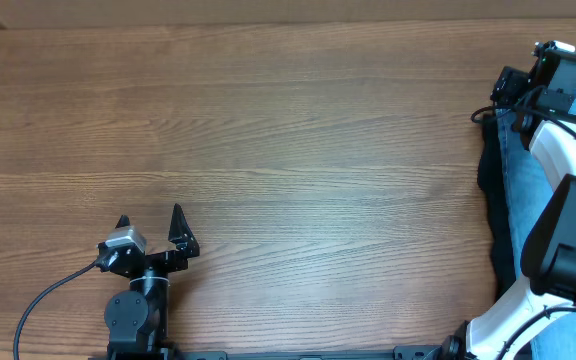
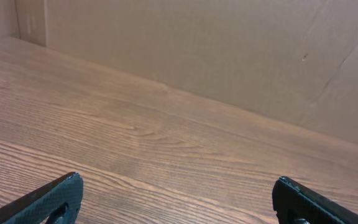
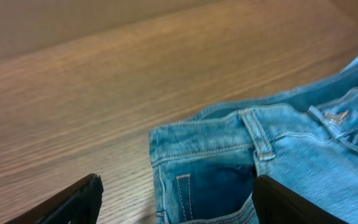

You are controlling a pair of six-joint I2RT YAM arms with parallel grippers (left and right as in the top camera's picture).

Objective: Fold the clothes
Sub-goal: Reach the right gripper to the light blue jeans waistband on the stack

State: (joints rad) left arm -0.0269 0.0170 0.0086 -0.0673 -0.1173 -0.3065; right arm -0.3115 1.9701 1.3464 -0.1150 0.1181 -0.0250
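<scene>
Hardly begun: jeans [image 3: 229, 162] bunched at right edge of desk [image 1: 268, 150], all folding left. Left gripper [image 1: 150, 222] spread wide, empty; right gripper [image 3: 176, 199] parted above waistband [image 3: 229, 121], gripping nothing.

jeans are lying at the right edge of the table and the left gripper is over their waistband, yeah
Not quite. It is the right gripper that is over the waistband of the jeans, as the right wrist view shows. The left gripper is far from them. The jeans do lie at the right edge of the table.
</scene>
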